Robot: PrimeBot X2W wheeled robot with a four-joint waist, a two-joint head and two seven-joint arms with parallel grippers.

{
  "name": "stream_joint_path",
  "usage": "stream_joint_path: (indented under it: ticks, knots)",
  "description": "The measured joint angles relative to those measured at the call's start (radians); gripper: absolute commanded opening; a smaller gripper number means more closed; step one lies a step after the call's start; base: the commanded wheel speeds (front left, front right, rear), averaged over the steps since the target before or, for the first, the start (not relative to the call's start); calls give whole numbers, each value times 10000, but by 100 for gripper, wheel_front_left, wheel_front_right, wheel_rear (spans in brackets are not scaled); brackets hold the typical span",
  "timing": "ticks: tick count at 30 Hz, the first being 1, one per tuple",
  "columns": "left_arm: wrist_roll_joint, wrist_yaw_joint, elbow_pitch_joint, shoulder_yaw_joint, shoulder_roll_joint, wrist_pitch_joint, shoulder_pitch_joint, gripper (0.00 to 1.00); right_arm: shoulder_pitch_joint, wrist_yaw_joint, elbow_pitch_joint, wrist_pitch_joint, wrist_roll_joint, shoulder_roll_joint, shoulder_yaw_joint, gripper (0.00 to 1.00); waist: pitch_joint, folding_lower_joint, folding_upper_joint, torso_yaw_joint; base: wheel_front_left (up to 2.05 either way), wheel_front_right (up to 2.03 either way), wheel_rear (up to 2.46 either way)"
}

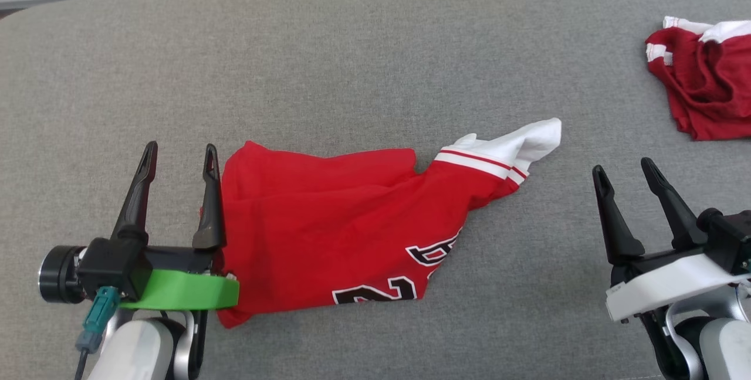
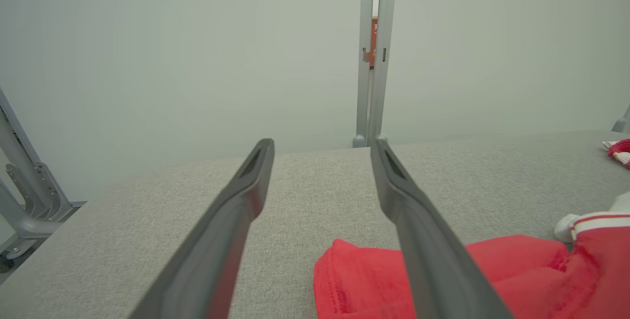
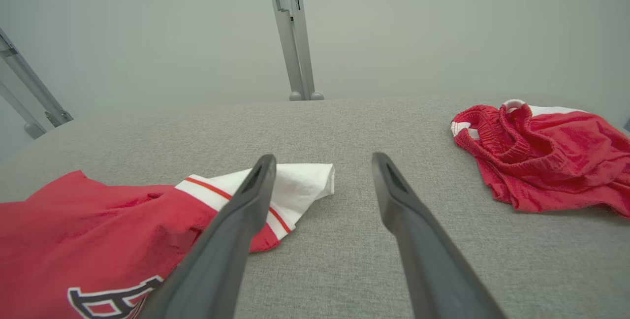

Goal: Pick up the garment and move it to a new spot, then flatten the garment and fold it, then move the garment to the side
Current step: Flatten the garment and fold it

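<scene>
Red jersey garment (image 1: 328, 233) with white sleeve band (image 1: 475, 163) and black lettering (image 1: 375, 293) is lying crumpled on the grey fabric bench (image 1: 352, 63). Left tool (image 1: 181, 146) is hovering wide and empty at its edge — right tool (image 1: 622, 165) is moving wide, well apart. Closing there is risking a one-layer pinch, leaving the cloth dragging bunched. Lettering is tucking partly out of sight; finger-to-cloth contact is proving unreadable.

1 jersey (image 1: 328, 221), 1 shorts (image 1: 707, 84), 2 pincers (image 1: 181, 152) (image 1: 622, 166).
</scene>
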Motion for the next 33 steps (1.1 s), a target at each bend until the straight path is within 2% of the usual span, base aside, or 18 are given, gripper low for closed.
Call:
stream_joint_path:
  ticks: [12,21,22,23,24,29,33]
  knots:
    - [378,-213,-104,-150,-407,-2,-1009,100,-1825,0,2341,-207,708,-759,878,100,1400,0,0,459,0,0,0]
    - [573,-401,-31,-15,-604,-2,-1155,100,-3184,0,4102,-303,1482,-1419,2445,100,1868,1,0,660,0,0,0]
    - [596,-412,-17,-6,-619,-4,-1177,100,-3295,0,4232,-301,1578,-1452,2583,93,1867,0,0,656,0,0,0]
    - [623,-449,-2,4,-639,-4,-1204,100,-3423,0,4387,-301,1685,-1507,2709,40,1860,0,0,656,0,0,0]
    - [625,-481,19,15,-660,-4,-1224,100,-3516,0,4520,-368,1758,-1555,2759,0,1846,0,0,657,0,0,0]
    - [704,-537,92,107,-754,-4,-1226,100,-3664,8,4738,-1026,1967,-1779,2861,0,1701,0,0,640,0,0,0]
    - [727,-575,150,190,-838,-4,-1177,100,-3605,8,4266,-1555,1927,-1994,2562,0,1513,0,0,582,0,0,0]
